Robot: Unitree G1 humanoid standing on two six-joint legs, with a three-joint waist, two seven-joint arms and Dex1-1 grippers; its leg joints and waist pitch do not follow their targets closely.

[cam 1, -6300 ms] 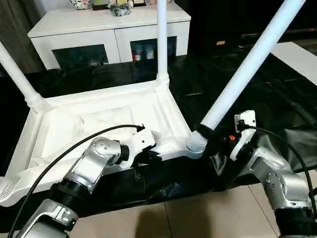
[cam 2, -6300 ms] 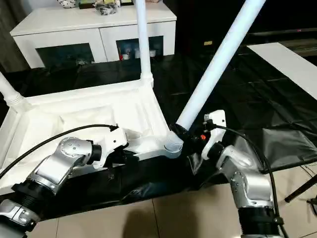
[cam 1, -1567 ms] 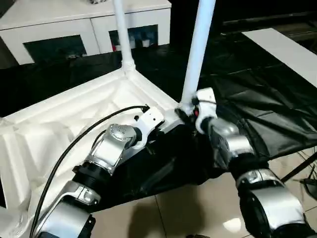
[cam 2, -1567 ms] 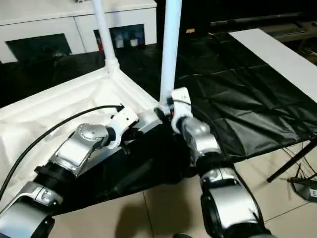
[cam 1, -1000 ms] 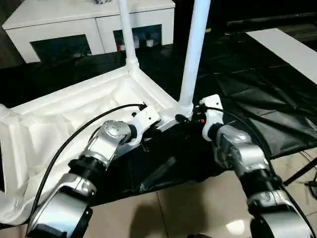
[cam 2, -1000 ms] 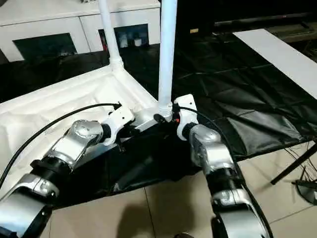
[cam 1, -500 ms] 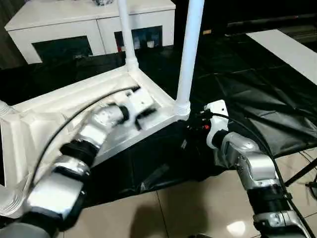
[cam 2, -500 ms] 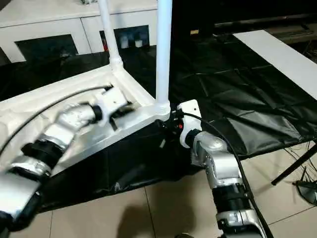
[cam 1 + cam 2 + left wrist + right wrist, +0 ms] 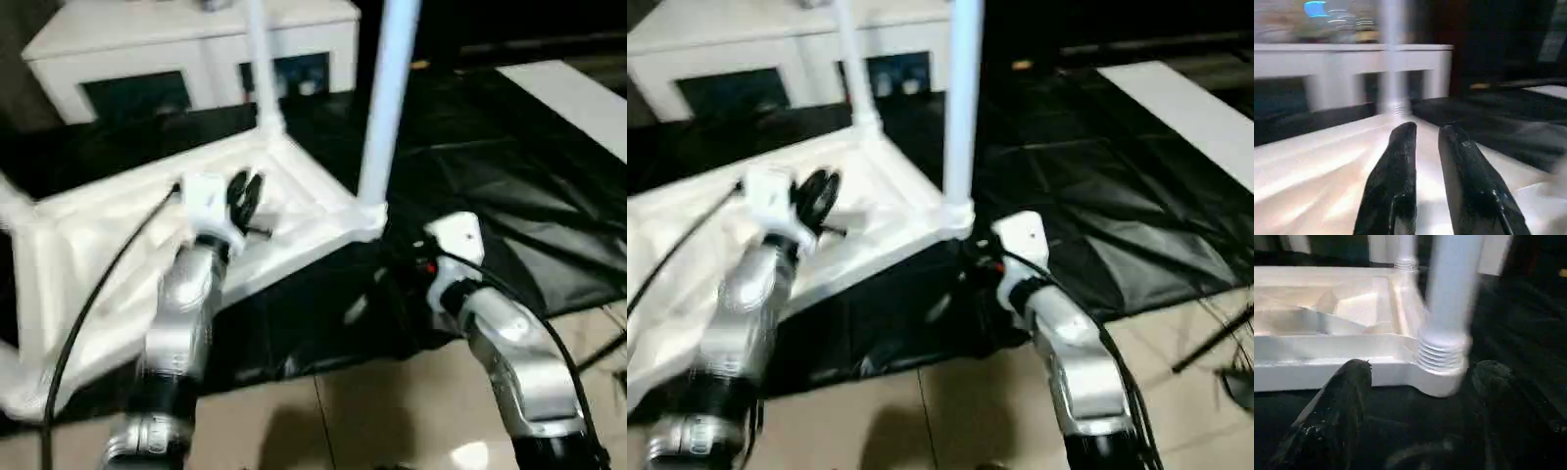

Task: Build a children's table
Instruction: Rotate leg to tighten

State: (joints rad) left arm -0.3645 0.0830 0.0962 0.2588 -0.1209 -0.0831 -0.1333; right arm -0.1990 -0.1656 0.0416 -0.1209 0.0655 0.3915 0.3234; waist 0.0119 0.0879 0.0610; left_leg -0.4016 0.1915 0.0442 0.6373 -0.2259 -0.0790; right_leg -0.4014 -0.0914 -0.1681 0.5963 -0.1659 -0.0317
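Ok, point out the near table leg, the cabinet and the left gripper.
near table leg (image 9: 385,108), left eye view, mid shaft.
cabinet (image 9: 196,24), left eye view, white top.
left gripper (image 9: 1426,134), left wrist view, midway between the fingertips.
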